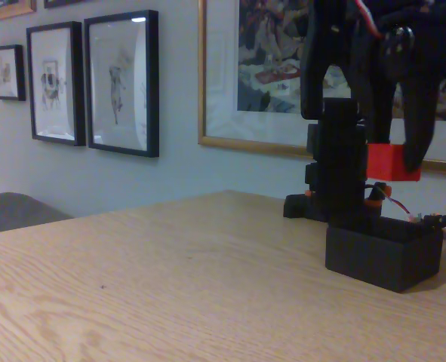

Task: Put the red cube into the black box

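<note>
The red cube (391,161) hangs in the air at the right of the fixed view, held between the black fingers of my gripper (395,154), which is shut on it. The cube sits directly above the black box (382,253), a low open-topped box resting on the wooden table (170,279). A clear gap separates the cube's underside from the box's rim. The arm's dark upper links fill the top right corner, and the black base tower (337,162) stands just behind the box.
The wooden table stretches wide and bare to the left and front of the box. Framed pictures (121,83) hang on the wall behind. A grey chair back (15,210) shows at the far left edge. Small orange robot parts and wires lie near the base.
</note>
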